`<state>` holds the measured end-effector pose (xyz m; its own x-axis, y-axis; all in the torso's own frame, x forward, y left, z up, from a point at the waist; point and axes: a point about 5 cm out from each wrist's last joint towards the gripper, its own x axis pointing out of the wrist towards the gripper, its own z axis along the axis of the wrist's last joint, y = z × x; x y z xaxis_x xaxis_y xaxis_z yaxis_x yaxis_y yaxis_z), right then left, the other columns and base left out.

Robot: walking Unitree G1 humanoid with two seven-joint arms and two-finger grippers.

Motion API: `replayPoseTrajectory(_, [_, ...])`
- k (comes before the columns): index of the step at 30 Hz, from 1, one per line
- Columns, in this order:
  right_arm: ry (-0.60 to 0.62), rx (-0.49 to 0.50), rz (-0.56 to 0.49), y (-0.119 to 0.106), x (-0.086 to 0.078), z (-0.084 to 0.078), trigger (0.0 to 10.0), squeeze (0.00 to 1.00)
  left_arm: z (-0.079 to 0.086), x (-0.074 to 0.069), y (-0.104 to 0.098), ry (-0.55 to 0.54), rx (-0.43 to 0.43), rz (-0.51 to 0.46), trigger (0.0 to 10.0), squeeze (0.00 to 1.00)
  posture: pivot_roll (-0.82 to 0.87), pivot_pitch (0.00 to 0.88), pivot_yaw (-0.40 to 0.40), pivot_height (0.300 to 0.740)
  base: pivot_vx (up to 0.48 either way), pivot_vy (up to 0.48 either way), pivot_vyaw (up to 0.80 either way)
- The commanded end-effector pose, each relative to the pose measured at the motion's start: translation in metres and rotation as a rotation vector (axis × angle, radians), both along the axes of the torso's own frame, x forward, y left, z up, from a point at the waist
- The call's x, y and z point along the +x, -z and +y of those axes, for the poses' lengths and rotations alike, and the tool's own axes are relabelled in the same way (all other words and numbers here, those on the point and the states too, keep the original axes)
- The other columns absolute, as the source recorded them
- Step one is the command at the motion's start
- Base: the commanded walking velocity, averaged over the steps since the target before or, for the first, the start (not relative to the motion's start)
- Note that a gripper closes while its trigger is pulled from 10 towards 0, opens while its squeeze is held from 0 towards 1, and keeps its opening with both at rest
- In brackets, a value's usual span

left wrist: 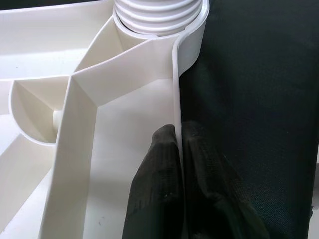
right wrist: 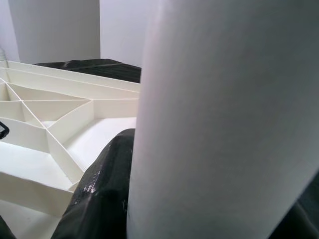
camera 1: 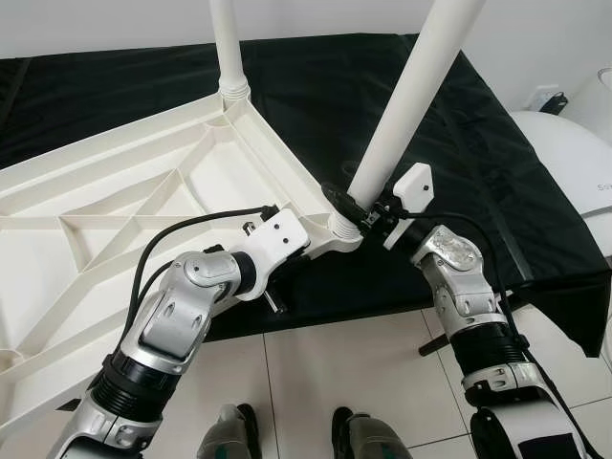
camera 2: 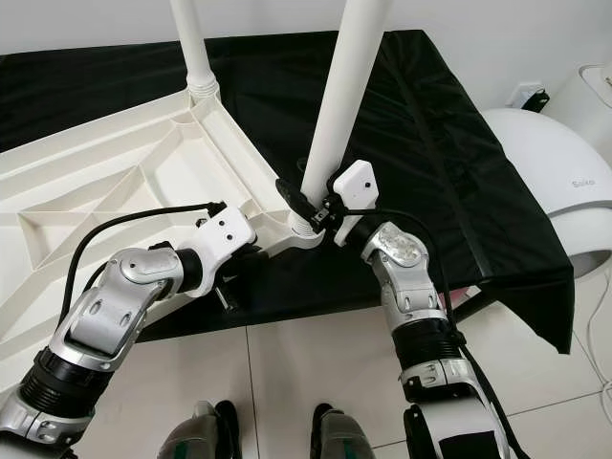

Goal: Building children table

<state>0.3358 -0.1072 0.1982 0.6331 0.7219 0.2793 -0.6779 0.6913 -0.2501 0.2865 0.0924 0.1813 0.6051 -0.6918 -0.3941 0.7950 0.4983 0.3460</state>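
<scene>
My left gripper has its black fingers pinched shut on the thin rim of the upturned white ribbed plastic tabletop, just short of the corner socket. My right gripper has its fingers wrapped round the base of the near white tube leg, right where its threaded collar meets that socket. The tabletop lies underside-up on the black cloth-covered worktop, its near left part hanging past the edge; the far white leg already stands in its own corner. I judge this the seating step: next, twist the leg home while the left steadies the frame
</scene>
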Motion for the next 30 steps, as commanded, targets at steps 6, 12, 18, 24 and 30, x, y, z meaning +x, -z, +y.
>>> replayPoseTrajectory(6, [0.004, -0.024, 0.085, 0.020, -0.005, 0.007, 10.0, 0.00, -0.003, 0.002, -0.003, -0.041, -0.006, -0.049, 10.0, 0.00, -0.09, 0.191, -0.028, 0.740, 0.000, 0.000, 0.00])
replayPoseTrajectory(12, [0.011, -0.014, 0.086, 0.020, -0.007, 0.010, 10.0, 0.00, -0.002, 0.003, -0.003, -0.044, -0.005, -0.049, 10.0, 0.00, -0.09, 0.195, -0.028, 0.740, 0.000, 0.000, 0.00])
replayPoseTrajectory(18, [0.018, 0.001, 0.088, 0.020, -0.009, 0.013, 10.0, 0.00, -0.002, 0.004, -0.003, -0.046, -0.005, -0.051, 10.0, 0.00, -0.09, 0.197, -0.026, 0.740, 0.000, 0.000, 0.00])
replayPoseTrajectory(24, [0.051, 0.024, 0.089, 0.020, -0.011, 0.016, 10.0, 0.00, -0.001, 0.004, -0.004, -0.047, -0.006, -0.052, 10.0, 0.00, -0.09, 0.200, -0.023, 0.740, 0.000, 0.000, 0.00])
replayPoseTrajectory(30, [0.086, 0.042, 0.090, 0.019, -0.012, 0.018, 10.0, 0.00, -0.001, 0.004, -0.004, -0.045, -0.005, -0.053, 10.0, 0.00, -0.09, 0.201, -0.023, 0.740, 0.000, 0.000, 0.00])
